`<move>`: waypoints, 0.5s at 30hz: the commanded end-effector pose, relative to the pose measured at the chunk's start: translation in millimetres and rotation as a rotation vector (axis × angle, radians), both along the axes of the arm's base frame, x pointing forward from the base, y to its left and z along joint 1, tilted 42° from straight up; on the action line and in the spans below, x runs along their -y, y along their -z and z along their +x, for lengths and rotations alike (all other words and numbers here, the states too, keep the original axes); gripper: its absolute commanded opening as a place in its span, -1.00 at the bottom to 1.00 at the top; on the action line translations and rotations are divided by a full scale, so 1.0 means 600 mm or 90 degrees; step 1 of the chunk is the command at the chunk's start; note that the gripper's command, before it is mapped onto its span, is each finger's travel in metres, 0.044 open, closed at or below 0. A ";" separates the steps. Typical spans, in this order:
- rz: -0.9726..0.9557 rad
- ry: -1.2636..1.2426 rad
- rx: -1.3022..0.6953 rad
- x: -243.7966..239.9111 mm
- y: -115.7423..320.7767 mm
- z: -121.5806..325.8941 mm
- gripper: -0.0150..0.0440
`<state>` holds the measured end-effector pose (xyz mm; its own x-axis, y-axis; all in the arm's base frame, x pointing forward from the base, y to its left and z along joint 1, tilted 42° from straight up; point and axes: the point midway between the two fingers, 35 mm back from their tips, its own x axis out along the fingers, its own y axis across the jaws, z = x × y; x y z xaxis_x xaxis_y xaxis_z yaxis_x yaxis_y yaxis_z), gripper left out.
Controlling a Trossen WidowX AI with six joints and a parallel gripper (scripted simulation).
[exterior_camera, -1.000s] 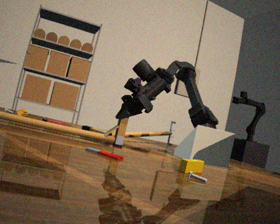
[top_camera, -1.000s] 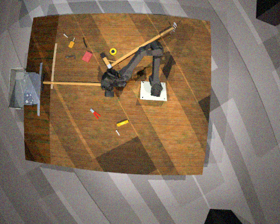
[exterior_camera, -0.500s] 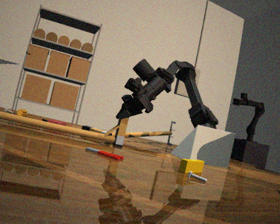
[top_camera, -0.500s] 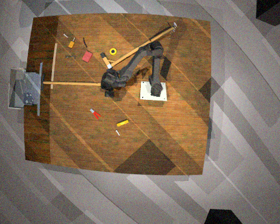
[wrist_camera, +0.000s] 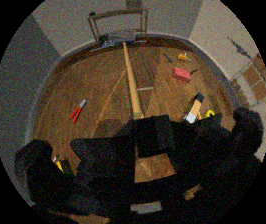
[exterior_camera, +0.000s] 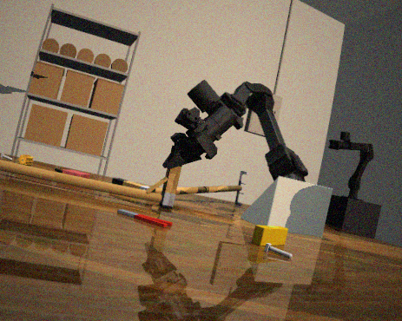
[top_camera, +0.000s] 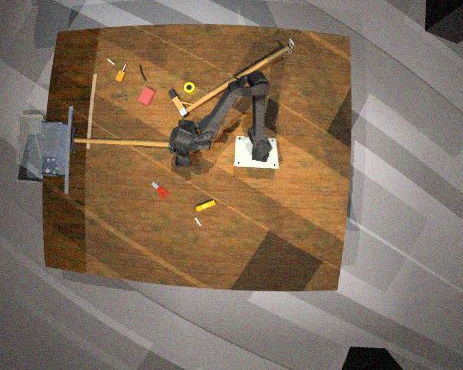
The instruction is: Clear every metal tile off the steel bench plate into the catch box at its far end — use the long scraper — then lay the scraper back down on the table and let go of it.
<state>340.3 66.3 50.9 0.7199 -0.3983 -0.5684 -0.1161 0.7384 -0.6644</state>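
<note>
The long scraper (top_camera: 124, 143) (exterior_camera: 51, 176) (wrist_camera: 131, 82) runs from my gripper to the far end of the table, its wide grey blade (top_camera: 69, 150) across the near side of the steel bench plate (top_camera: 55, 141). Several small metal tiles (top_camera: 50, 166) lie on the plate. The catch box (top_camera: 31, 117) is beyond the plate, past the table edge. My gripper (top_camera: 178, 143) (exterior_camera: 173, 166) (wrist_camera: 142, 120) is shut on the scraper's upright wooden grip, whose grey foot (exterior_camera: 168, 200) is at table level. The fingertips are partly hidden in the overhead view and dark in the wrist view.
A second long tool (top_camera: 254, 67) (exterior_camera: 220, 189) (wrist_camera: 195, 106) lies to the side, its grip (top_camera: 178, 103) tipped over. Red pliers (top_camera: 157, 188) (wrist_camera: 78, 111), a yellow block (top_camera: 205, 205) (exterior_camera: 270, 235), a red block (top_camera: 146, 96), a yellow ring (top_camera: 185, 87) and a wooden strip (top_camera: 91, 109) lie about.
</note>
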 end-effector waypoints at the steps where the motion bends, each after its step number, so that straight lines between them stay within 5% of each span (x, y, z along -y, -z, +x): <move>1: 0.001 -0.003 -0.004 -0.010 0.008 -0.002 -0.49; 15: 0.002 -0.003 -0.006 -0.033 0.029 -0.008 -0.49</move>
<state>336.4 81.4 37.7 0.7170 -0.3960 -0.5737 -0.1200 0.7406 -0.6611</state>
